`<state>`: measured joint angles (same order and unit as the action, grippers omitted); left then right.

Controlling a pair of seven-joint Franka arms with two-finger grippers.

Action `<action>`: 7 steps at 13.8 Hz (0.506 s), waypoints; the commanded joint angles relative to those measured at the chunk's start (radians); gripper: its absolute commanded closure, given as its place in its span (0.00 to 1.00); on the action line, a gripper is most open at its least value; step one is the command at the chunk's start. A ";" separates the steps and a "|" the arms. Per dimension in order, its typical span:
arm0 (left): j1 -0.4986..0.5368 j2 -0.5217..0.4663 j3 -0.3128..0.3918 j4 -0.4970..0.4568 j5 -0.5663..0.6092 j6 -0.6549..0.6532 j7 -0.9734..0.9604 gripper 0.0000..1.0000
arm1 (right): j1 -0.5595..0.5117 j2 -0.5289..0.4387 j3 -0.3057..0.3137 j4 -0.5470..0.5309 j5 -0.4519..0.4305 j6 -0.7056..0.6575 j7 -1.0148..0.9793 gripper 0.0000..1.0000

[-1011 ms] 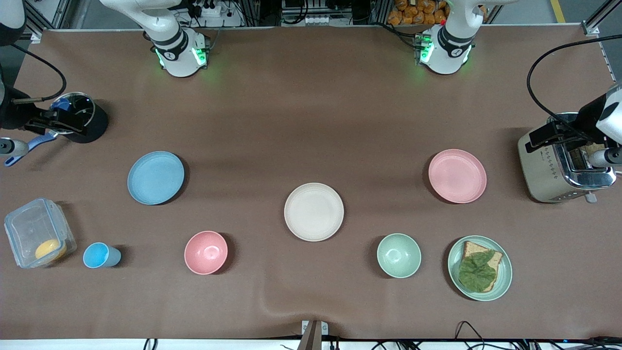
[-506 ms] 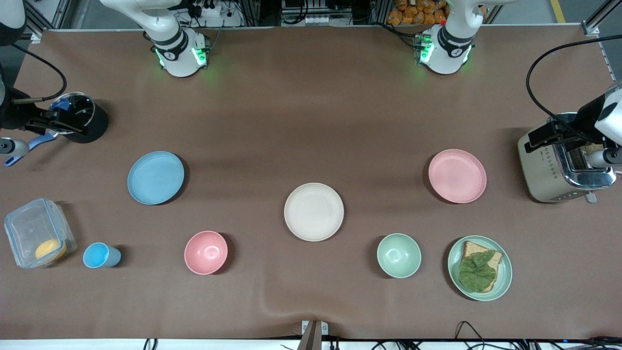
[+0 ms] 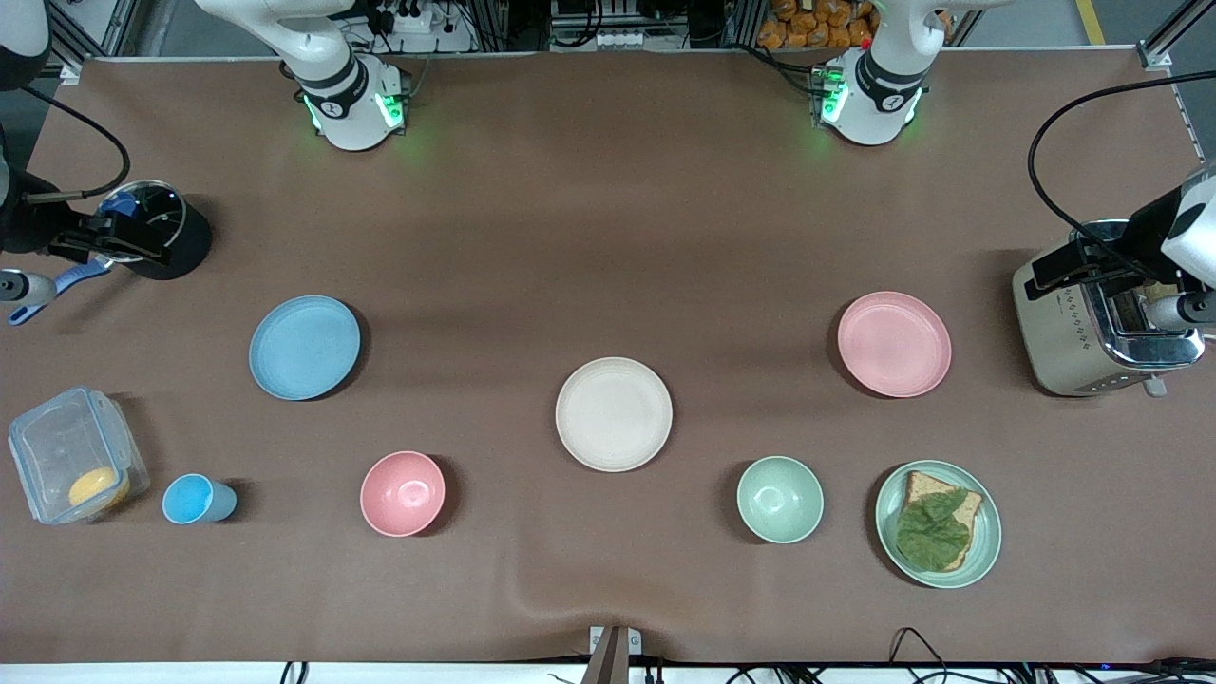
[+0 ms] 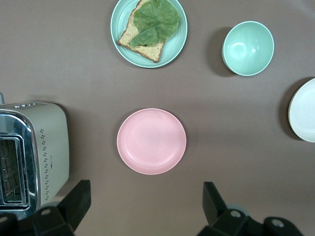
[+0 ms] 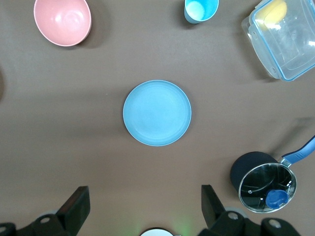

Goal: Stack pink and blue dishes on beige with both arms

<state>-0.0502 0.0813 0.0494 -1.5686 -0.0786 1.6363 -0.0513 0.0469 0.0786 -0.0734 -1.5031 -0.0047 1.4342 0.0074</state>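
Note:
The cream-beige plate (image 3: 613, 413) lies mid-table. A light blue plate (image 3: 304, 347) (image 5: 156, 112) lies toward the right arm's end and a pale pink plate (image 3: 893, 343) (image 4: 151, 141) toward the left arm's end, each a little farther from the front camera than the beige one. All three are bare and apart. My right gripper (image 5: 143, 197) hangs high, open and empty, over the table between its base and the blue plate. My left gripper (image 4: 145, 196) hangs high too, open and empty, over the table beside the pink plate. In the front view the hands show at the edges, right (image 3: 104, 245) and left (image 3: 1083, 264).
Nearer the front camera stand a pink bowl (image 3: 402, 493), a blue cup (image 3: 195, 499), a clear box (image 3: 71, 456) with something yellow, a green bowl (image 3: 779, 499) and a green plate with toast (image 3: 938, 522). A toaster (image 3: 1092, 328) and a lidded saucepan (image 3: 157, 228) flank the table.

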 commanded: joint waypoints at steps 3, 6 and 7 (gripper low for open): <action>0.012 0.008 -0.003 0.012 -0.004 -0.004 0.022 0.00 | 0.002 0.003 0.004 0.003 -0.012 -0.008 -0.004 0.00; 0.010 0.012 -0.002 0.009 -0.004 -0.004 0.019 0.00 | -0.002 0.009 0.004 0.003 -0.009 0.002 -0.004 0.00; 0.012 0.021 -0.002 0.007 -0.004 -0.006 0.019 0.00 | 0.002 0.030 0.004 0.003 -0.009 -0.006 -0.006 0.00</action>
<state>-0.0477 0.0875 0.0500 -1.5696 -0.0786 1.6361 -0.0513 0.0476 0.0847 -0.0725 -1.5040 -0.0047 1.4344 0.0073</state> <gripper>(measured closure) 0.000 0.000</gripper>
